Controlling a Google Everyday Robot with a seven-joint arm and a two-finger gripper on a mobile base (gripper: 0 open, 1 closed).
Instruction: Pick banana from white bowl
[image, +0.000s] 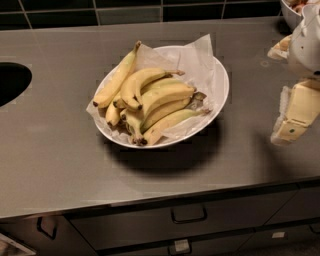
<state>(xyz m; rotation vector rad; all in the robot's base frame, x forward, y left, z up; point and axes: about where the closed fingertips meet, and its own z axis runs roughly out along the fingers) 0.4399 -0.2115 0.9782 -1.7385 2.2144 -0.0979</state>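
The white bowl (221, 87) sits mid-counter, wide and shallow, lined with crumpled white paper. It holds several bananas. The banana (117, 77) is the longest one, nearly straight and pale yellow, lying along the bowl's left side with its thin stem pointing up and back. Shorter curved bananas (165, 95) are piled to its right. My gripper (295, 112) hangs at the right edge of the view, above the counter and well to the right of the bowl, holding nothing.
A grey counter (60, 150) carries the bowl. A dark round sink opening (11, 82) is at the left edge. Another white bowl (292, 11) sits at the back right corner. Dark tiles line the back wall. Drawers (187, 215) run below the front edge.
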